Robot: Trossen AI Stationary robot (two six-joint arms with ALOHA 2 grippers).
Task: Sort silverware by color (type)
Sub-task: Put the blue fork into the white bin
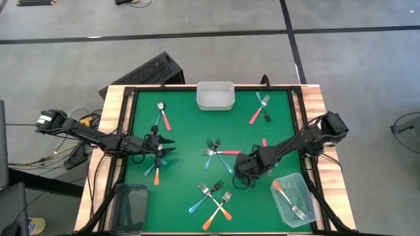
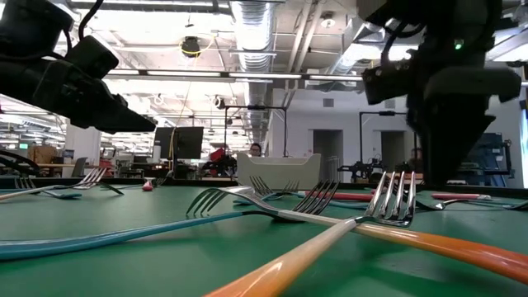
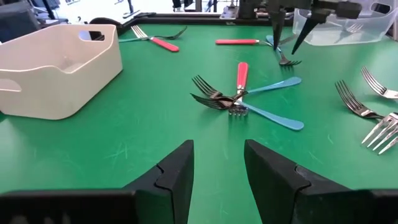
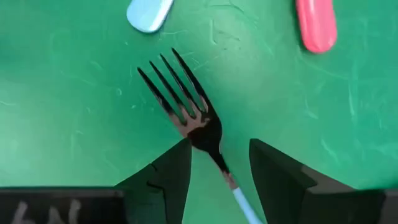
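Small forks with blue, pink or orange handles lie scattered on the green mat. My right gripper (image 4: 217, 146) is open and points down near the table's right side (image 1: 241, 172). Its fingers stand on either side of the neck of a blue-handled fork (image 4: 202, 127) that lies flat on the mat, without touching it. My left gripper (image 3: 217, 149) is open and raised over bare mat at the table's left (image 1: 169, 145). It faces a crossed pile of one pink and two blue forks (image 3: 239, 99) at the centre.
A white tub (image 1: 215, 96) sits at the far edge. A clear container (image 1: 293, 200) holding an orange fork is at the near right, and a dark container (image 1: 131, 200) at the near left. More forks lie crossed at the near centre (image 1: 213, 198), the far right (image 1: 261, 109) and the left (image 1: 162, 115).
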